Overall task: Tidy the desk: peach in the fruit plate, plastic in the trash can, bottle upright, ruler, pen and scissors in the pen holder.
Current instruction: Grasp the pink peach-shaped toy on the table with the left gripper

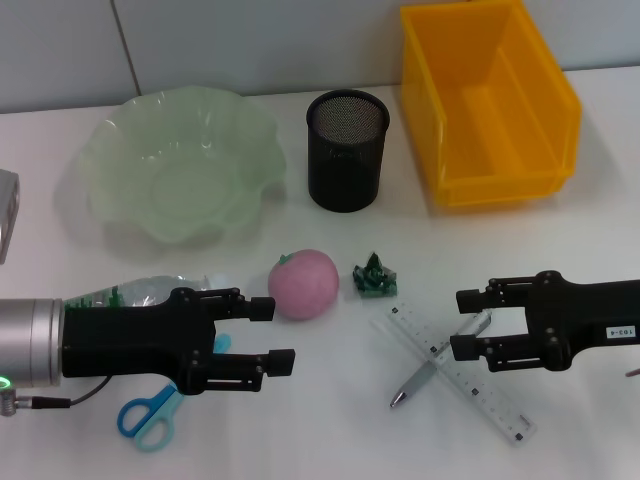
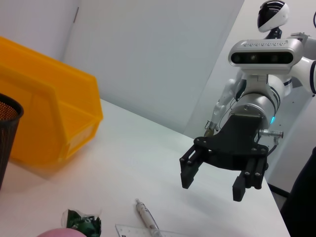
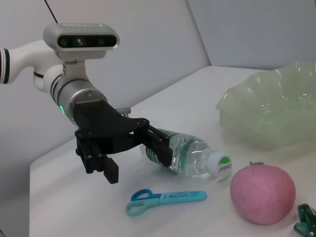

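Six items: all loose on the white table [image 1: 300, 420], none sorted yet by the look of it.
Peach: pink peach [image 1: 303, 283] sits mid-table, just in front of the fruit plate. Looks light and a bit squashy, round so it could roll; I'd grab it across the widest part, gently.
Bottle: clear water bottle [image 3: 190, 155] lies on its side with its cap toward the peach, mostly under the left arm in the head view. Thin plastic, smooth, probably slippery; take it round the body, not the cap.
Plastic: crumpled green wrapper [image 1: 375, 277] just beside the peach. Weighs nothing, crushes easily, pinch it from above.
Ruler and pen: clear ruler [image 1: 455, 373] and silver pen [image 1: 440, 362] lie crossed, touching, under the right gripper. Both stiff, thin and flat to the table, so fiddly to get under; I'd go for an end.
Scissors: blue scissors [image 1: 150, 413] near the front edge, beside the left arm. Stiff; the handles give the most grip.
Fruit plate: wavy green bowl [image 1: 180, 165], nothing in it.
Pen holder: black mesh cup [image 1: 346, 148], looks empty.
Trash can: yellow bin [image 1: 487, 100], empty.
Left gripper [image 1: 270, 334]: jaws apart, holding nothing, hovering beside the peach.
Right gripper [image 1: 470, 322]: jaws apart too, empty, over the pen.
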{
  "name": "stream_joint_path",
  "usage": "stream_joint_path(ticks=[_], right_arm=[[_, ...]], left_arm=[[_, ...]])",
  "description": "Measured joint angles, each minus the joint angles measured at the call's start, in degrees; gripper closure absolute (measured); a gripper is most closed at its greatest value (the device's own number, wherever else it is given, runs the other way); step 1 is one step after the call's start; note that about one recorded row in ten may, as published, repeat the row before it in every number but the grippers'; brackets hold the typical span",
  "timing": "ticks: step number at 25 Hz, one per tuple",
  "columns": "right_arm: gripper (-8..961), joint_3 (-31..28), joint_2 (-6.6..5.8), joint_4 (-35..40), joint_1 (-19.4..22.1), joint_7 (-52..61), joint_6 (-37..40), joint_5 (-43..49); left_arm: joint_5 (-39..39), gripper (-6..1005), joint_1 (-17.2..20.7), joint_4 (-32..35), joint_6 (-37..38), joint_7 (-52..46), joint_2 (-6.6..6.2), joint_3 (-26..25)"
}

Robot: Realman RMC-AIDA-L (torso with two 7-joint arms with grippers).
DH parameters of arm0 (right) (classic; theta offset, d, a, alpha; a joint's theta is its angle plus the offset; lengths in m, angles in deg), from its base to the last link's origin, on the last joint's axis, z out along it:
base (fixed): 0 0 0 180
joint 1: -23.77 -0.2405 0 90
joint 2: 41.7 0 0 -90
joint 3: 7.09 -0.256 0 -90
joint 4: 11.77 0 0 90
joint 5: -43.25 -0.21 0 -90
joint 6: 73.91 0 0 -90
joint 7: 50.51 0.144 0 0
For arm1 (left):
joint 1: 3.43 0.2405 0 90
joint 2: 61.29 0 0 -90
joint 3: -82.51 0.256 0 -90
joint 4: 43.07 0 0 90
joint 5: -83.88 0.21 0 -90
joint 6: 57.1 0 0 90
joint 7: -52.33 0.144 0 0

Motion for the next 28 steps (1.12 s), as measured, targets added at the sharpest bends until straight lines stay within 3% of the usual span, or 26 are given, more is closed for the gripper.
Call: stream_joint_path(ticks=[28], right_arm=[[249,0.08,-0.18,0.01,0.01,0.50,0.75,0.01]], left_arm=[[0.83,224,-0.23,2.13,0.40,-0.91,0.07,-0.20]])
